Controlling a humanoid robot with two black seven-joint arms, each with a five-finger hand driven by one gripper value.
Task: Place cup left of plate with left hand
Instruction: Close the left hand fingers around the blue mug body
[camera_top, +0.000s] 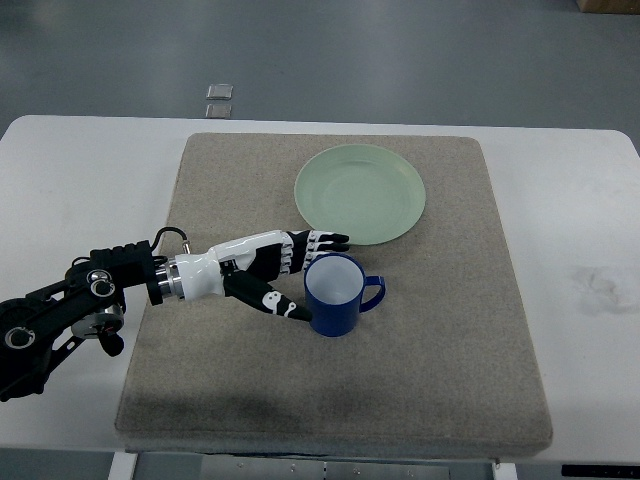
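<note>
Table (70, 170) carries a grey mat (440, 330), with the pale green plate (361, 193) at its far middle. I read this as the grasp step: my left hand (272, 275) has thumb and fingers (315, 242) spread around the upright blue cup (336, 294), just near-left of the plate. Next I close, lift, carry left

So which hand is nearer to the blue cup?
Left. The left hand is right at the blue cup, fingers open around its left side. The right hand is out of view.
</note>
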